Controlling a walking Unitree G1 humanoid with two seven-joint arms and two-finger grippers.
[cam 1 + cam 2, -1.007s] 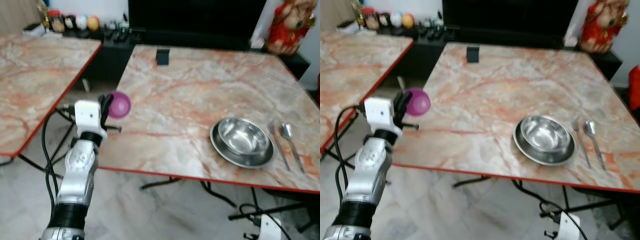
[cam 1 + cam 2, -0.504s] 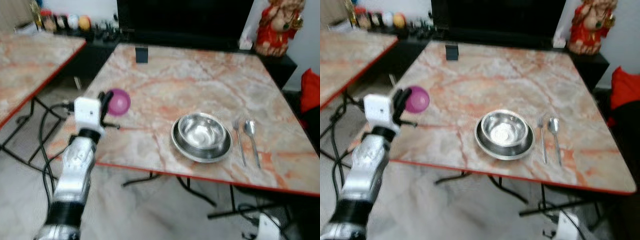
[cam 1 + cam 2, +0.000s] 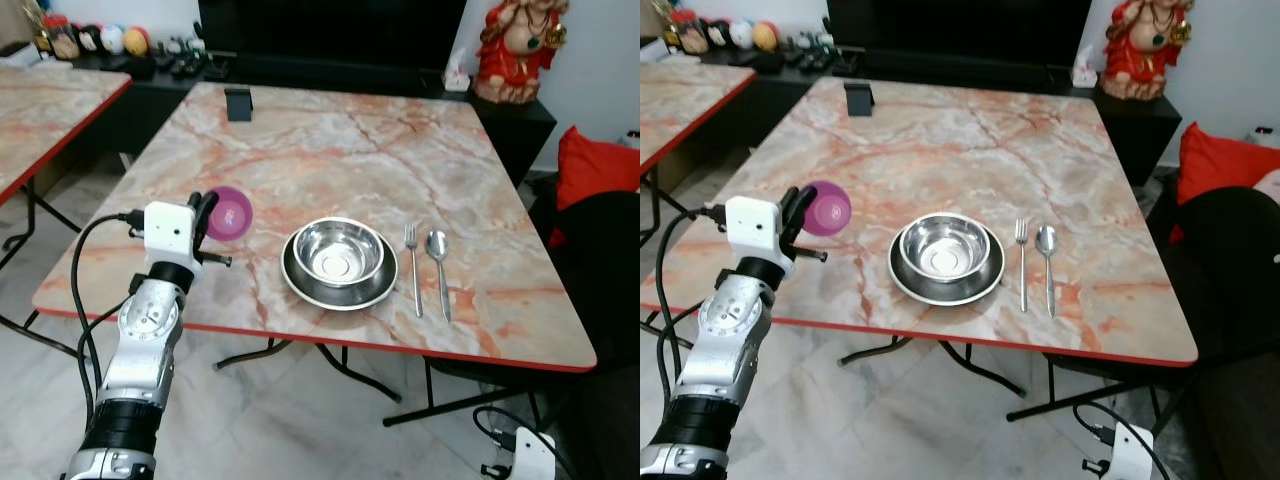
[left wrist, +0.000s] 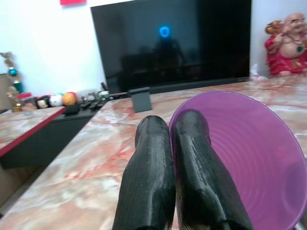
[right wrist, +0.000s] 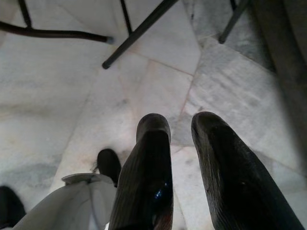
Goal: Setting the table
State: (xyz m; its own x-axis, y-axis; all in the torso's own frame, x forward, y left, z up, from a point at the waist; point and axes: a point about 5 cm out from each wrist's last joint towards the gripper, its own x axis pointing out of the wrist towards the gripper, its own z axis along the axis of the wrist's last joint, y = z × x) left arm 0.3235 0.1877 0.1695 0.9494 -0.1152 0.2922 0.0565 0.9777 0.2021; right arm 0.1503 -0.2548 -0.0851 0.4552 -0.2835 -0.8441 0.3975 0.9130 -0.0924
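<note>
Purple bowl (image 3: 230, 213) remains clamped by its rim in the left gripper (image 3: 207, 212), fingers pressed together on it, held over the table's near-left area; the camera has swung since the earlier frames, the bowl's place in the grip unchanged. Marble-patterned table (image 3: 330, 150), red-edged, carries a round steel bowl (image 3: 338, 251) nested in a steel plate (image 3: 300, 285), with fork (image 3: 412, 266) and spoon (image 3: 439, 262) just beside. Right gripper (image 5: 184, 143) hangs over pale floor tiles (image 5: 57, 91), fingers slightly apart. Dark screen (image 3: 330, 25) and red figurine (image 3: 515, 45) stand behind.
</note>
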